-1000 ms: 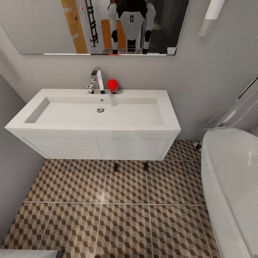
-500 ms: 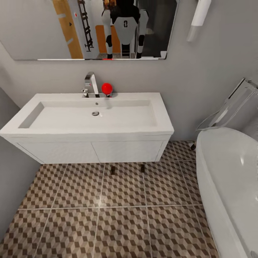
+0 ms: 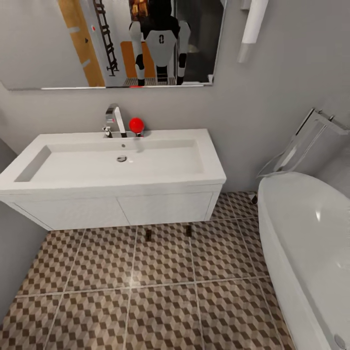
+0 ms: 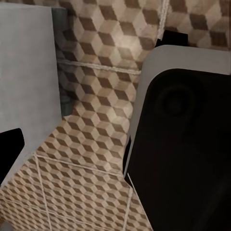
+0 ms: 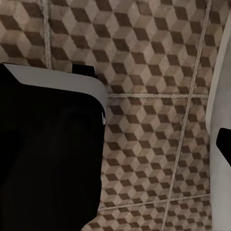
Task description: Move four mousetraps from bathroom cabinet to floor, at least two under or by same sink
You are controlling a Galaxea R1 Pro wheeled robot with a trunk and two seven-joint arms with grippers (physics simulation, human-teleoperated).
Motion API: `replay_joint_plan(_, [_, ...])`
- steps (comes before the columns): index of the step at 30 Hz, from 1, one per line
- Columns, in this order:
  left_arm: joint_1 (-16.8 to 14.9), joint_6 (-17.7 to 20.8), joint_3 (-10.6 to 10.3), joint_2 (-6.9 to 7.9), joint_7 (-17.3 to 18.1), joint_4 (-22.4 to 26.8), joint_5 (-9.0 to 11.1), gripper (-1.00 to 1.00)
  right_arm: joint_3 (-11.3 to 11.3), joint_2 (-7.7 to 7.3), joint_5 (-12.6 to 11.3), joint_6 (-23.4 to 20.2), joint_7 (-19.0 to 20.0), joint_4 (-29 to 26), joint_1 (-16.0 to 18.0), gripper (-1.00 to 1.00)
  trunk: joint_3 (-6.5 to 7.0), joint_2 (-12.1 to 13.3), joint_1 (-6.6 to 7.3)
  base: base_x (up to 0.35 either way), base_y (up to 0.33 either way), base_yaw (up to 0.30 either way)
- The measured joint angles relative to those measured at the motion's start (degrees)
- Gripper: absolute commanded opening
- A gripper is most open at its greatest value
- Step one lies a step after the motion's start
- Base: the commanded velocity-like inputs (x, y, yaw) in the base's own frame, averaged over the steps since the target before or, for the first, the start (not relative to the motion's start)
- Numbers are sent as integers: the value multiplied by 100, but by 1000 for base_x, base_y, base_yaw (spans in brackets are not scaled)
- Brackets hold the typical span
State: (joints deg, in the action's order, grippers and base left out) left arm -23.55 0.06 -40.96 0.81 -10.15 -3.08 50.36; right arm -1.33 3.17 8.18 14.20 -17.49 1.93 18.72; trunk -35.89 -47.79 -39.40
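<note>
Two small dark mousetraps (image 3: 149, 235) (image 3: 188, 230) sit on the bathroom floor (image 3: 160, 287) just in front of the white vanity (image 3: 112, 209), under the front edge of the sink (image 3: 112, 163) as your head view has it (too small to make out any metal parts). You see the sink's chrome tap (image 3: 114, 120) with a red ball (image 3: 136, 124) just beside it, a mirror (image 3: 107, 39) above showing the robot's reflection, and the white bathtub (image 3: 306, 243) to the right. Your wrist views look down on the cube-patterned tiles past dark robot body parts; whether either tool is spread or pressed together, I cannot tell from these pictures.
</note>
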Motion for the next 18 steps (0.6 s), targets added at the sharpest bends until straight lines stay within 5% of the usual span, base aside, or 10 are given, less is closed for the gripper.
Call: replay_joint_plan(18, [0, 2, 0, -2, -1, 0, 0, 100, -3, 1, 22, -7, -6, 12, 0, 100, 165, 0, 0, 0, 0, -99])
